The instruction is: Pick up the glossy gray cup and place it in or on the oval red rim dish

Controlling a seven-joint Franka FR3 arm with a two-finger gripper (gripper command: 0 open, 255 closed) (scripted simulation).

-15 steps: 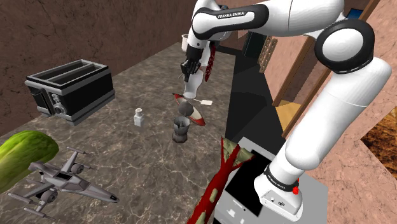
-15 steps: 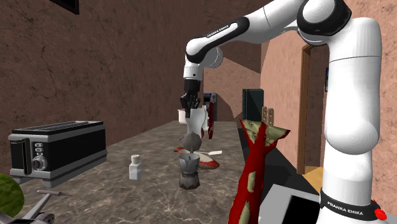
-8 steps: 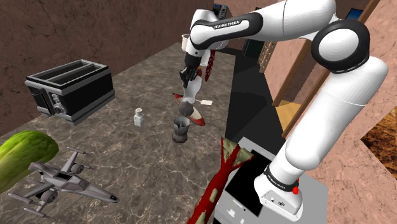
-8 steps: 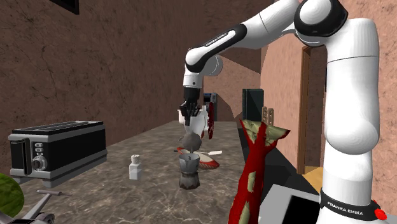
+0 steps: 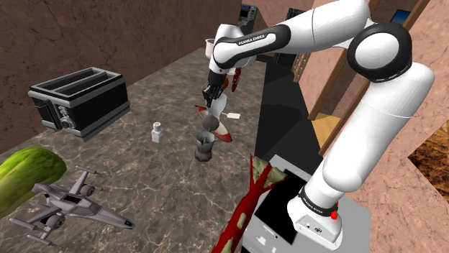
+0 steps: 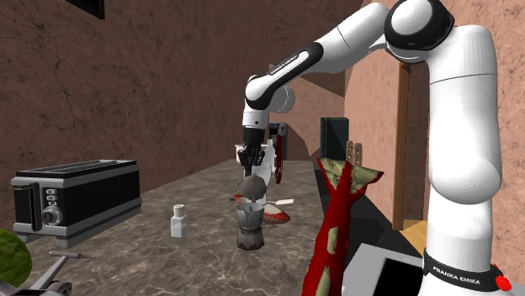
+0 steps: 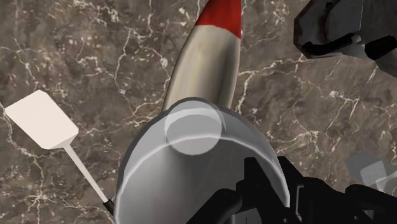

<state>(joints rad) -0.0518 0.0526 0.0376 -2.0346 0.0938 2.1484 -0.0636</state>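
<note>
Tool (image 7: pixel 270 180) on glossy gray cup (image 7: pixel 191 172), over oval red-rimmed dish (image 7: pixel 203 63)

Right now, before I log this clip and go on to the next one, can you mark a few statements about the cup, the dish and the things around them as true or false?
1. The gripper is shut on the gray cup. True.
2. The white spatula lies in the red-rimmed dish. False: it lies on the marble counter, beside the dish.
3. The cup hangs over the dish. True.
4. The small shaker has tipped over. False: it stands upright.
5. The toaster touches the dish. False: it stands well apart from it, toward the shoulder view's left.
</note>
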